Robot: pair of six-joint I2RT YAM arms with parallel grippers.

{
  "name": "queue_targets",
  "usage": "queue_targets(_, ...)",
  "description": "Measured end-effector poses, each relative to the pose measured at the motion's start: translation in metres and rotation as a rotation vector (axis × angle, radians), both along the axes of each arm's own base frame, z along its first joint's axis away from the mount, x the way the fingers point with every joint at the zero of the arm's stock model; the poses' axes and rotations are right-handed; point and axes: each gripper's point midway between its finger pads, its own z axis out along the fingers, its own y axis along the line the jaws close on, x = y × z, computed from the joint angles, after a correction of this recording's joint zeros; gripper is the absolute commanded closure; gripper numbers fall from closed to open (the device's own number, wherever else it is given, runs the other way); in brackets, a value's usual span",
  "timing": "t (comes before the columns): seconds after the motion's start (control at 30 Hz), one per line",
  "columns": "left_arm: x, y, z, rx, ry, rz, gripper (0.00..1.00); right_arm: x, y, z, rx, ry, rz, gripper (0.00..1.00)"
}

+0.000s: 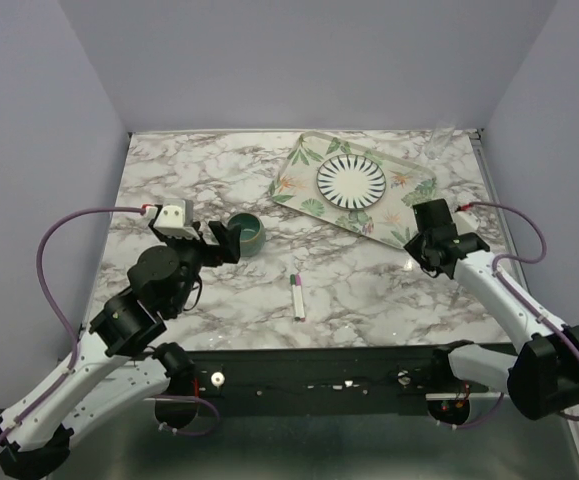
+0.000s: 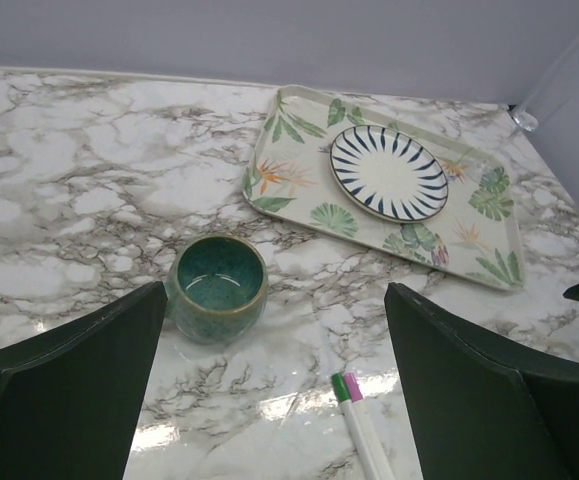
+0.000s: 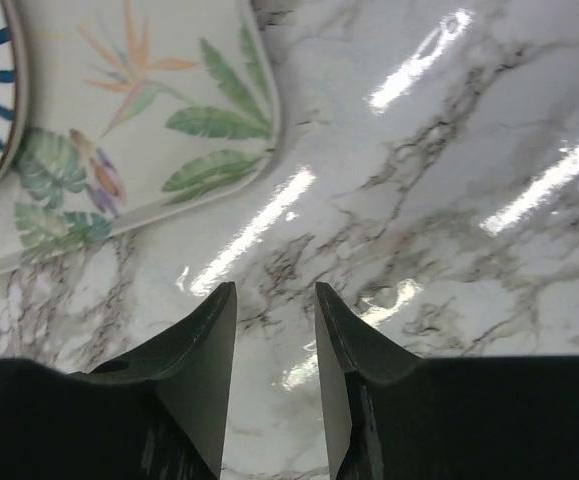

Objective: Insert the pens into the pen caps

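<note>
Two thin white pens (image 2: 367, 440) lie side by side on the marble, also seen near the table's middle in the top view (image 1: 299, 300). A green cap (image 2: 340, 387) and a pink-purple cap (image 2: 353, 385) sit on their far ends; the top view shows both. My left gripper (image 2: 276, 292) is wide open and empty, above and left of the pens, close to the green cup; in the top view it (image 1: 226, 241) sits just left of the cup. My right gripper (image 3: 274, 290) is slightly open and empty over bare marble by the tray's near corner, also in the top view (image 1: 421, 258).
A green glazed cup (image 2: 216, 287) stands left of the pens, shown in the top view (image 1: 247, 232) too. A leaf-patterned tray (image 1: 304, 160) at the back right carries a striped plate (image 1: 351, 181). The tray's corner (image 3: 169, 130) lies just ahead of my right fingers.
</note>
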Motion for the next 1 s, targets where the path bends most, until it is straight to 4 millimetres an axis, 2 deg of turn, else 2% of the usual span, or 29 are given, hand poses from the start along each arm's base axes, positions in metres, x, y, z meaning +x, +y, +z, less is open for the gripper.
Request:
queue_targets(0.2, -0.006, -0.003, 0.004, 0.005, -0.021, -0.05, 0.01, -0.02, -0.04, -0.023, -0.01, 0.082, -0.146, 0.57)
queue_targets(0.23, -0.007, -0.003, 0.006, 0.001, -0.026, -0.058, 0.01, -0.023, -0.054, -0.026, -0.006, 0.091, -0.194, 0.57)
queue_targets(0.33, -0.011, -0.005, 0.009, -0.006, -0.037, -0.081, 0.01, -0.031, -0.087, -0.029, -0.013, 0.109, -0.292, 0.57)
queue_targets(0.5, -0.01, -0.006, 0.006, 0.015, -0.032, -0.088, 0.01, -0.041, -0.123, -0.031, -0.028, 0.143, -0.345, 0.56)
queue_targets(0.57, -0.007, -0.009, -0.001, 0.046, -0.011, -0.088, 0.01, -0.048, -0.135, -0.034, -0.047, 0.168, -0.349, 0.56)
queue_targets(0.73, 0.001, -0.015, -0.039, 0.165, 0.11, -0.086, 0.01, -0.056, -0.155, -0.036, -0.083, 0.203, -0.328, 0.55)
queue_targets(0.8, 0.0, -0.014, -0.044, 0.183, 0.128, -0.086, 0.01, -0.055, -0.16, -0.036, -0.088, 0.205, -0.316, 0.54)
queue_targets(0.83, -0.007, -0.007, -0.033, 0.148, 0.092, -0.086, 0.01, -0.052, -0.163, -0.038, -0.085, 0.195, -0.282, 0.53)
queue_targets(0.9, -0.009, -0.005, -0.029, 0.135, 0.078, -0.085, 0.01, -0.051, -0.163, -0.039, -0.083, 0.193, -0.271, 0.53)
queue_targets(1.0, -0.016, 0.002, -0.013, 0.083, 0.022, -0.082, 0.01, -0.051, -0.162, -0.044, -0.07, 0.192, -0.24, 0.53)
